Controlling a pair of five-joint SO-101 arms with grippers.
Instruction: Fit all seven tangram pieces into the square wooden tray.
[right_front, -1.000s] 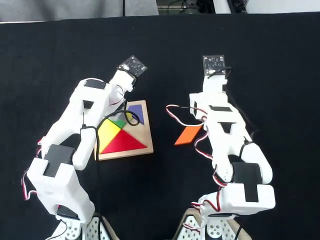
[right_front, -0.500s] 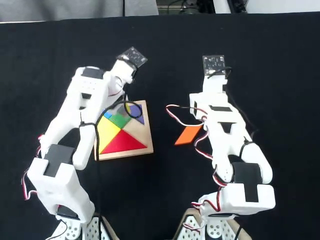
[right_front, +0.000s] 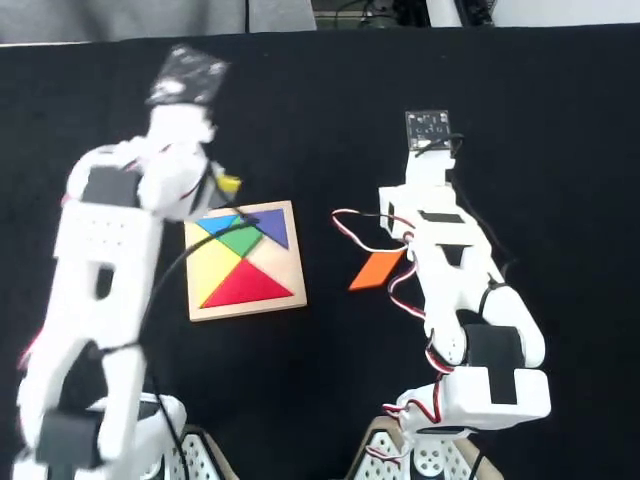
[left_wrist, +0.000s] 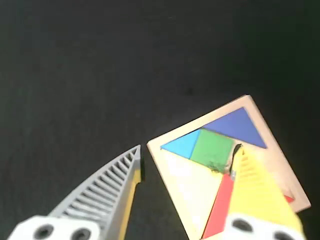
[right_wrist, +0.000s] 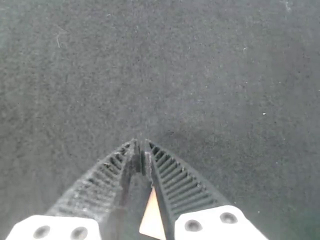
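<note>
Left gripper (left_wrist: 187, 149) gapes wide and empty by the tray (right_front: 297, 265), centre left. Right gripper (right_wrist: 140, 146) is pinched closed on nothing; orange piece (right_front: 376, 269) lies centre.

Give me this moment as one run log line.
left gripper open by tray | right gripper shut | orange piece on table, outside tray
</note>
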